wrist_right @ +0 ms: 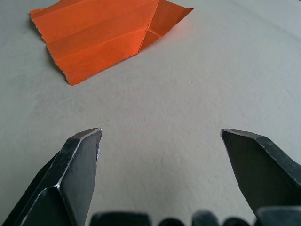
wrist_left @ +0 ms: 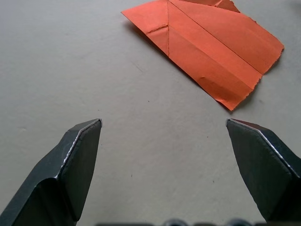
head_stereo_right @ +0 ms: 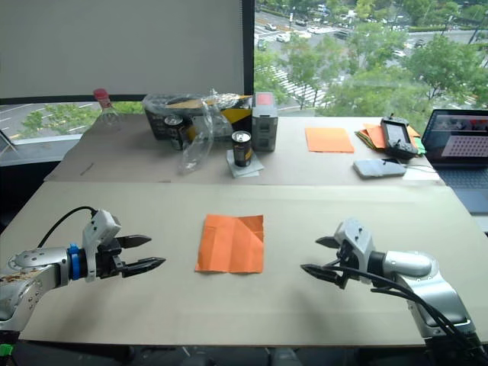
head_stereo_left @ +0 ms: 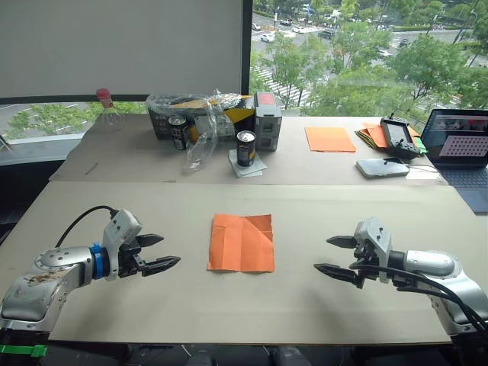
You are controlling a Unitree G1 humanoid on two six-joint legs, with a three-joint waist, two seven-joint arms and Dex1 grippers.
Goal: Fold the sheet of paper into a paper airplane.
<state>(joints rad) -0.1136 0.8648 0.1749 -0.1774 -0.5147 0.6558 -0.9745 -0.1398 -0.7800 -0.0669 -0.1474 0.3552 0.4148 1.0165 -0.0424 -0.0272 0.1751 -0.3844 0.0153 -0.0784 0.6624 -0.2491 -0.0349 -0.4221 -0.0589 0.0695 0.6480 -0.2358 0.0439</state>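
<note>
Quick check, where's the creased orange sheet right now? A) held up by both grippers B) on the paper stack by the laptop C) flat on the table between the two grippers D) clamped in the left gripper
C: the sheet of paper lies flat on the table, with the left gripper and the right gripper open on either side, neither touching it.

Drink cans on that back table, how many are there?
2. One dark can stands on a napkin near the table's middle, beside a grey carton. The other can stands further left, against a plastic-wrapped tray. More might be hidden behind the wrapping.
</note>
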